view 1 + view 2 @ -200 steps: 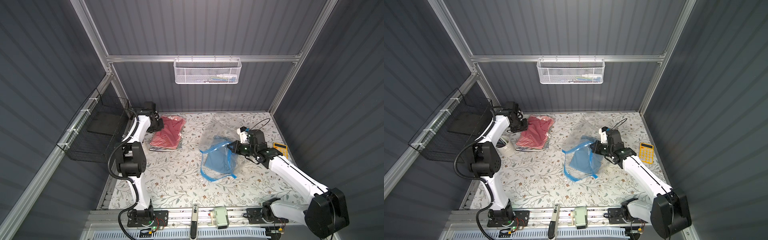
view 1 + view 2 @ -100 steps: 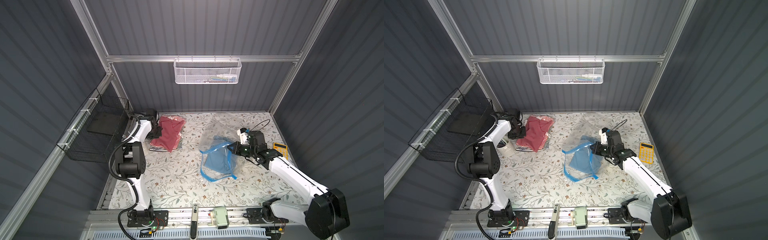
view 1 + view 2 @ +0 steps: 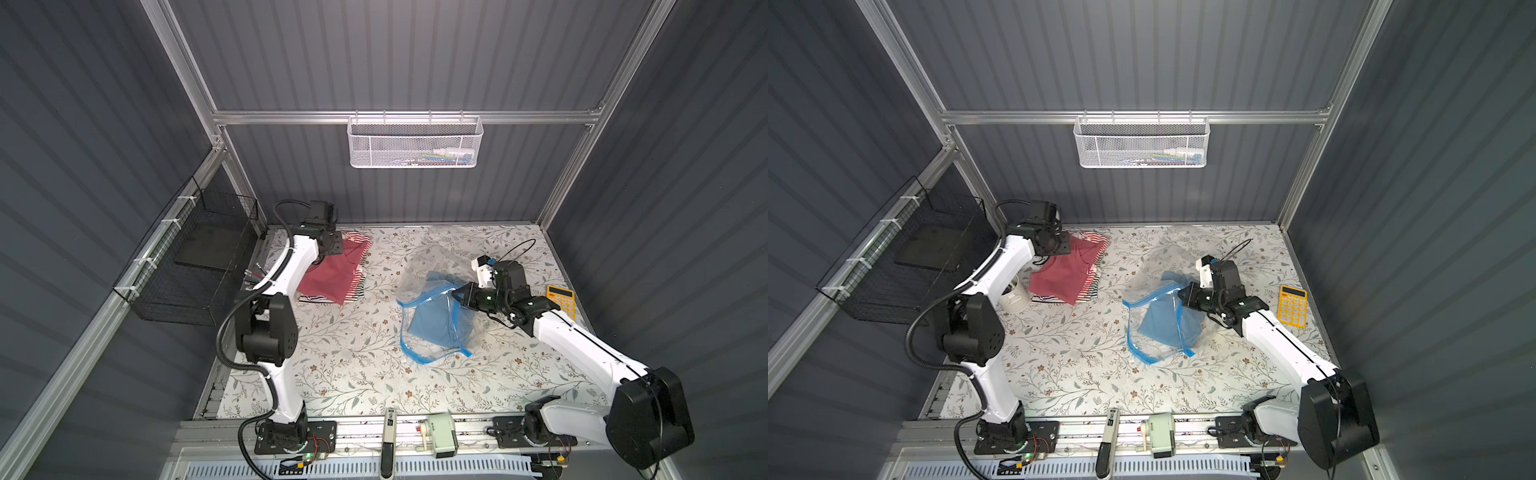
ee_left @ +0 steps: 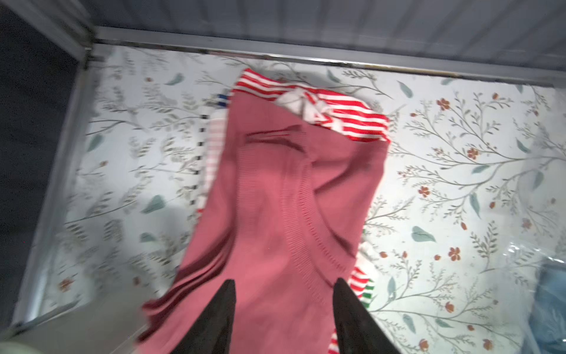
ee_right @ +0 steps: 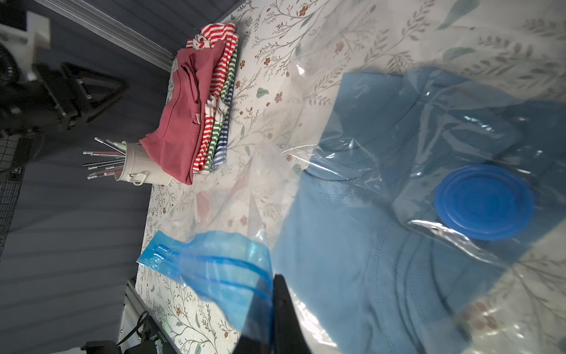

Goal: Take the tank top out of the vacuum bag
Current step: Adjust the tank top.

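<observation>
Right gripper (image 3: 460, 296) clamped the vacuum bag (image 3: 428, 266) by its blue zip strip (image 5: 220, 269).
The blue tank top (image 3: 430, 326) lay inside the bag, mid-table; left gripper (image 4: 283, 283) gaped half-open over a pink top (image 4: 275, 199), holding nothing. Calculator (image 3: 561, 300) lettering was unreadable.

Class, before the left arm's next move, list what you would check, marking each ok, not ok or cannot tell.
1. Grip: right tool shut on the zip strip of the bag: ok.
2. Mouth of bag gaping: ok.
3. Jaws of left tool apart: ok.
4. Placed: pink top on the pile: ok.
5. Emptied: blue top inside bag: not ok.
</observation>
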`<action>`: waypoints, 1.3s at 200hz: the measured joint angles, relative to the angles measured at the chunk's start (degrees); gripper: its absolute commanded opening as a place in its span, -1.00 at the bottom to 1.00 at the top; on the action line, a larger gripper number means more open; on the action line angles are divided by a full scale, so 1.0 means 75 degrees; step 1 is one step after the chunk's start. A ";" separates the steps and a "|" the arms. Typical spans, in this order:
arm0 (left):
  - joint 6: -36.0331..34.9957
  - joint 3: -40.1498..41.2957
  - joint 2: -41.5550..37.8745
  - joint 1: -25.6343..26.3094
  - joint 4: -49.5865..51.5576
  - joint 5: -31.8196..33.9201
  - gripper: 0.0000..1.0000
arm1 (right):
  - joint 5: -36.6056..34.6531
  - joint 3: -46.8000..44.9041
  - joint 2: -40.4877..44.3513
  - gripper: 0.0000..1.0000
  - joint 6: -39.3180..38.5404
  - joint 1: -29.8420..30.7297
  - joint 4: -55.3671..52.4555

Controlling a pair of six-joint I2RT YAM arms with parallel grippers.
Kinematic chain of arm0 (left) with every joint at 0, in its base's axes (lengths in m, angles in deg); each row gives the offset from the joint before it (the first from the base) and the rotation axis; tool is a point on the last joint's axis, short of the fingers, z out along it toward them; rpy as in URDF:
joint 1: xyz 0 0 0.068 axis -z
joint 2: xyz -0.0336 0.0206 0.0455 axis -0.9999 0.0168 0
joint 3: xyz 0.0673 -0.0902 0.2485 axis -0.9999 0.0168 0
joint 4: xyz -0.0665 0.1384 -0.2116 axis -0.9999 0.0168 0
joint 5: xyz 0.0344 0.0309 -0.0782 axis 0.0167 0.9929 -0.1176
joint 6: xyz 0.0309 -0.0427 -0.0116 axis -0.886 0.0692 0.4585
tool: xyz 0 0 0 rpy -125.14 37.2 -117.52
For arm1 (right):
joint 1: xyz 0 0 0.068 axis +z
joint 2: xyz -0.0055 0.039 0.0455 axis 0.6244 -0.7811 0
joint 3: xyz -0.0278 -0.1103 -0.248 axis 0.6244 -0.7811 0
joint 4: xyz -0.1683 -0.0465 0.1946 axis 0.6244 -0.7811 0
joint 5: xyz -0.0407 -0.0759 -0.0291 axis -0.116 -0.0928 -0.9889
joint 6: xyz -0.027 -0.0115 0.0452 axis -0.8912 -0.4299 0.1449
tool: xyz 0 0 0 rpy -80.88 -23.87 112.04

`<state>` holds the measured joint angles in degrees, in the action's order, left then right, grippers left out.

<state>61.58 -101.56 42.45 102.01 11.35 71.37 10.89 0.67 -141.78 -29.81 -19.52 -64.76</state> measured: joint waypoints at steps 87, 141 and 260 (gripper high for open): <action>-0.0495 -0.1743 0.2553 0.0638 -0.0449 0.0239 0.07 | 0.0143 0.0000 -0.0358 -1.00 0.0026 0.0000 0.0227; -0.0769 -0.2570 0.3214 0.0638 -0.0548 0.0577 -0.50 | 0.0280 0.0029 -0.0790 -1.00 0.0026 -0.0003 0.0303; -0.0653 -0.1667 0.2235 0.0653 -0.1169 0.1116 -1.00 | 0.0312 0.0058 -0.0857 -1.00 0.0023 -0.0009 0.0326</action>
<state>56.69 -114.07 59.21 106.91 2.59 79.74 13.23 1.11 -148.21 -29.64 -19.59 -62.31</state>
